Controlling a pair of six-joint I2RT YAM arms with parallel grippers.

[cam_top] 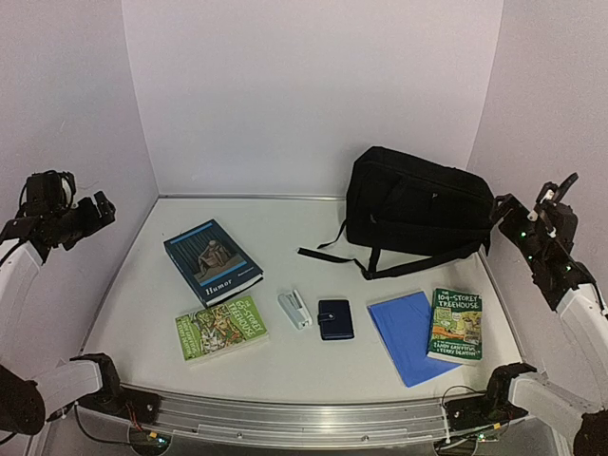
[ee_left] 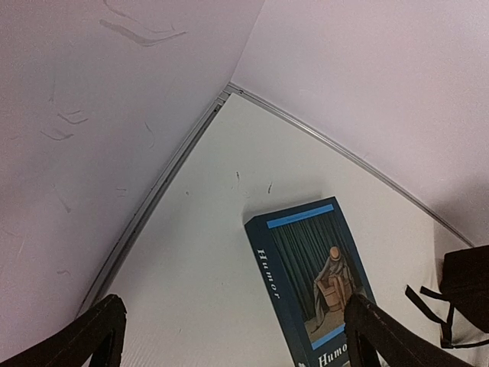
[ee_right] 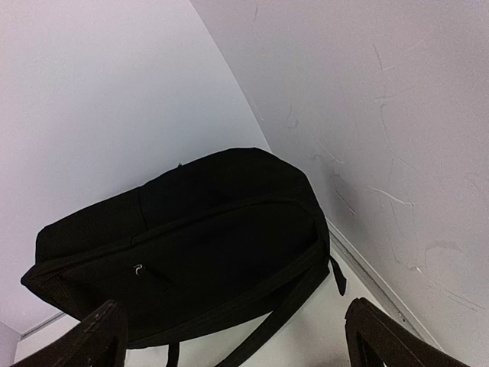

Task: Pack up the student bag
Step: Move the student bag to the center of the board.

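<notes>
Student bag [cam_top: 418,211] lies upper right in the overhead view, seemingly closed; left gripper [ee_left: 233,340] and right gripper [ee_right: 233,336] gape wide, empty. Its floppy fabric may slide or collapse when loaded.

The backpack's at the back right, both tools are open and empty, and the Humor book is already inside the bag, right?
No. The Humor book isn't inside the student bag; it lies on the table left of it, apart, as the top view shows. The bag is back right, and the left tool and right tool are open and empty.
</notes>
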